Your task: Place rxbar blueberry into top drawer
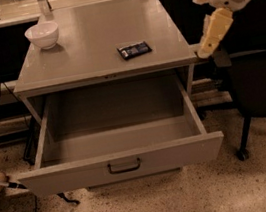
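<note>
While lying on the counter and not in the top drawer: rxbar blueberry, with the claw off to the right.

Rests flat on the counter's right half, near the front edge and well in from the right edge, long axis running left to right with the right end turned slightly toward the back. Well apart from the white bowl at the back left corner; open surface all round the bar. Below, drawer pulled far out past the counter's front edge, mouth open upward, dark handle centred on the front panel. Claw just beyond the counter's right edge, above a dark chair, apart from the bar; spread wide open. Arm cut off at the top right corner; drawer's back wall in shadow.
</note>
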`<state>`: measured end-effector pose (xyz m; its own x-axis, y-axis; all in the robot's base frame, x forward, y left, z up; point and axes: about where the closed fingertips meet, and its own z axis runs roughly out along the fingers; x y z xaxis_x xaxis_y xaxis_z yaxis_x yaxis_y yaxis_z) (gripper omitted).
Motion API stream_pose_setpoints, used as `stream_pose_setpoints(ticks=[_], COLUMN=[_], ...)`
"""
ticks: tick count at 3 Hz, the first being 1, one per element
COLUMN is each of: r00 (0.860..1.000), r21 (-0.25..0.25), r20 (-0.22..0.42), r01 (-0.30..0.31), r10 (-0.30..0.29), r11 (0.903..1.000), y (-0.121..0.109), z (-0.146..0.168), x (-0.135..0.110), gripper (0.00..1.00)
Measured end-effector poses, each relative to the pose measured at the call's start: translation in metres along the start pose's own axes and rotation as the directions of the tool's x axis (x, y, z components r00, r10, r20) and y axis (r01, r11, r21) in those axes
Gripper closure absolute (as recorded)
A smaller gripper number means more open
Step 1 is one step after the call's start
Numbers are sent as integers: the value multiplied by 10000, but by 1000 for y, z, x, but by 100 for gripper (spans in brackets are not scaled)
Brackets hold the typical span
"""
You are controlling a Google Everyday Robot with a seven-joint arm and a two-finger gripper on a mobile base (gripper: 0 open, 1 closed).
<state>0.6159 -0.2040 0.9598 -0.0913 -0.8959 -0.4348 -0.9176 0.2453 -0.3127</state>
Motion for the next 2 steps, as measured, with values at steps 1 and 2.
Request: stream_pose_setpoints(ticks=[1,2], r00=[9957,9814], r21=[217,210], r20=[897,1703], r01=[-267,-930], r10=[247,881], r11=[9994,9954], y=[-49,-81], z=[35,69], x=[-17,-29], gripper=[0,0])
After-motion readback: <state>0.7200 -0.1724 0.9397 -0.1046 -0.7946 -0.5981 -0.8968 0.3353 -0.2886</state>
